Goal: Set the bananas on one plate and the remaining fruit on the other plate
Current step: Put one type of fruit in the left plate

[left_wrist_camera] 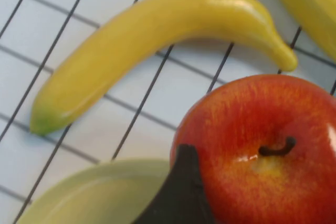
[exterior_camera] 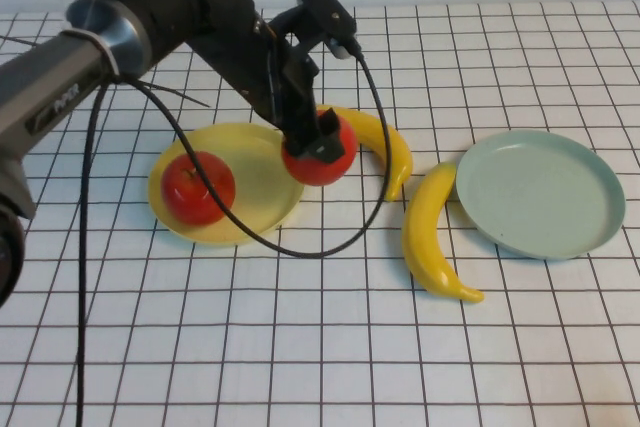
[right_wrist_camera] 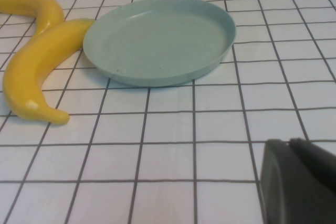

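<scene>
High view showed one banana (exterior_camera: 432,237) nearest, touching the mint plate (exterior_camera: 540,192) (bare). Farther back, an apple (exterior_camera: 198,187) sat on the yellow plate (exterior_camera: 240,182); the left gripper (exterior_camera: 318,142) clamped a second apple (exterior_camera: 320,159) at that plate's rim, another banana (exterior_camera: 380,145) behind. The right gripper (right_wrist_camera: 296,182) rested closed near the mint plate.

Faint lettering — left arm (exterior_camera: 60,97), unreadable

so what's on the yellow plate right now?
One apple sits on the yellow plate. The left gripper holds a second apple at the plate's right rim; whether it touches is hidden. The right gripper is shut, elsewhere.
</scene>
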You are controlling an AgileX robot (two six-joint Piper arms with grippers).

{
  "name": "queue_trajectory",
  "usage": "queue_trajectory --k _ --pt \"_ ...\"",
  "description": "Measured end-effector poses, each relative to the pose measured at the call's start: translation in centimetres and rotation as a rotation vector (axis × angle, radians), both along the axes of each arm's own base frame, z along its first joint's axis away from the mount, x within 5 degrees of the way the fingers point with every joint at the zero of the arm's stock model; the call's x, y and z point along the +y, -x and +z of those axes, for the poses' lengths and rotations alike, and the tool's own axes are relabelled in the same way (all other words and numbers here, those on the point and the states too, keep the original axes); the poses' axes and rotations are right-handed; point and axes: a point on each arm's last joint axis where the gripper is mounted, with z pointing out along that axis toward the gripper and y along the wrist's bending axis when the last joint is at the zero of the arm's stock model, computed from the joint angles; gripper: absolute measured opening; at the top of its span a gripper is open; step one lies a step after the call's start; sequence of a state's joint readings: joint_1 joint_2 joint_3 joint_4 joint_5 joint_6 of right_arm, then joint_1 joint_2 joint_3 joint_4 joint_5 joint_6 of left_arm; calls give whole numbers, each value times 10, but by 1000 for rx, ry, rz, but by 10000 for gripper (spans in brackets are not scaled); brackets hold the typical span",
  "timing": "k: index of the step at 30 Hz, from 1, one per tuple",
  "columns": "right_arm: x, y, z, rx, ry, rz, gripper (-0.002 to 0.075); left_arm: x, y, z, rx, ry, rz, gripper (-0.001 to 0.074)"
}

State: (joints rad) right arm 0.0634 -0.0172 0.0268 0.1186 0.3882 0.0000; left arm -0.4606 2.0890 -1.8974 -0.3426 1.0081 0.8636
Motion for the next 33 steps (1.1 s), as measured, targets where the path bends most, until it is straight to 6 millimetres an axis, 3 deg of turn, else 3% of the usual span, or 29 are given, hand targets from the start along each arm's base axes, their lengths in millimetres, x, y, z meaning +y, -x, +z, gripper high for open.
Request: queue_trajectory --k 8,11,18,24,30,33 --pt "0 0 0 0 0 0 -16 66 -22 2 70 -45 170 578" --pt "0 0 0 0 0 0 -16 78 -26 2 76 -46 200 578" --pt "0 0 0 0 0 0 -16 79 -29 3 57 -30 234 577" --pt "0 0 0 0 0 0 -16 77 -37 -11 66 -20 271 577" --pt "0 0 0 0 0 0 -16 76 -43 -25 84 -13 302 663" --pt "0 0 0 0 0 0 -16 75 -43 -27 88 -4 305 667"
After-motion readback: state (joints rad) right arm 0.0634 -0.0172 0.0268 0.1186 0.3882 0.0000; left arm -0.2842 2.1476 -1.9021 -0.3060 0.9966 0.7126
